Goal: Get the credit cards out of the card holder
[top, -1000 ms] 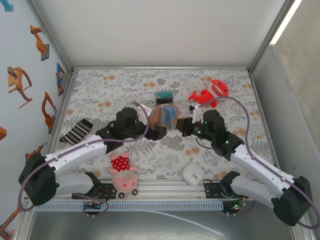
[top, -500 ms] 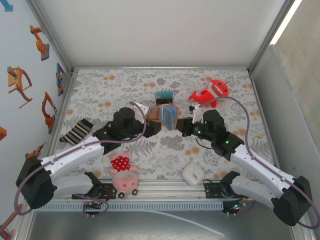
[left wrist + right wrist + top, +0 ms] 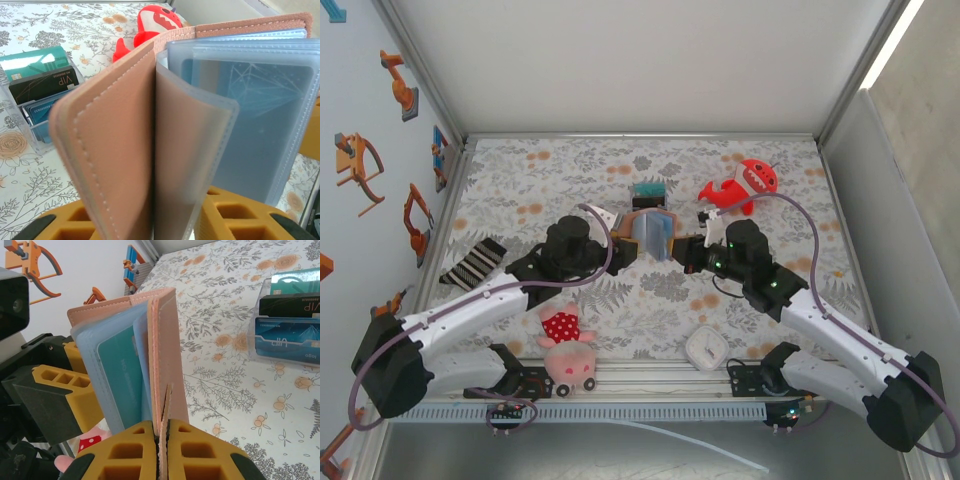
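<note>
The tan leather card holder stands open and upright above the mat, held by my right arm. My right gripper is shut on the edge of its right cover. In the right wrist view a teal credit card sits in a clear sleeve. My left gripper is closing around the left cover and one clear sleeve, its yellow fingers on both sides. A bluish card shows through the further sleeves. From above, my left gripper and right gripper meet at the holder.
A clear box of cards stands just behind the holder, near a red plush. A striped pouch lies at the left. A pink plush and a white timer sit near the front edge.
My left gripper has moved in toward the holder and partly closed from wide open, with the left cover and a sleeve between its fingers. The right gripper has kept its hold.
</note>
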Action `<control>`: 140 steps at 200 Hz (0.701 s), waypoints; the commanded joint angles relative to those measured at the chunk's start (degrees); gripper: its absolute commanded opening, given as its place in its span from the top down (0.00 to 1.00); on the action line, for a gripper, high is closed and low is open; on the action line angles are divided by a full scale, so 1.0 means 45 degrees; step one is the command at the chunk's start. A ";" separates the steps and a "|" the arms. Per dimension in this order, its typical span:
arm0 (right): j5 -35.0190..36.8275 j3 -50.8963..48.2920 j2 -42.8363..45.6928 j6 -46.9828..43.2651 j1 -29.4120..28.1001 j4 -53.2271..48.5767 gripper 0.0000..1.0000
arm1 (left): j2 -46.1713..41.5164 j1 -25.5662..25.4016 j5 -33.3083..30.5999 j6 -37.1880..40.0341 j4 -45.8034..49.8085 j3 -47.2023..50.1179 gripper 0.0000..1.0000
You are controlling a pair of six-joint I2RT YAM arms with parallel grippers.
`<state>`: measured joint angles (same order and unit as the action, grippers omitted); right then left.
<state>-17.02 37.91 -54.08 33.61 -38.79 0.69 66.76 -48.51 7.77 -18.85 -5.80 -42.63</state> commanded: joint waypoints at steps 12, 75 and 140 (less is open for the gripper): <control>-0.0225 0.0306 0.0084 0.0093 -0.0170 0.0764 1.00 | 0.0215 -0.0060 0.0272 -0.0044 -0.0482 -0.0057 0.78; -0.0283 0.0687 0.0111 -0.0263 -0.0501 0.0192 1.00 | 0.0057 -0.0031 0.0509 0.0012 -0.0330 0.0121 1.00; 0.0132 0.1292 -0.0291 -0.0436 -0.0912 -0.0356 1.00 | -0.0327 0.0324 0.1128 -0.0304 -0.1023 0.0772 1.00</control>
<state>-16.82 41.01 -55.46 32.91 -42.22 -1.41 67.16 -48.21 9.37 -19.11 -7.68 -41.54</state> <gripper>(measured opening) 0.075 0.073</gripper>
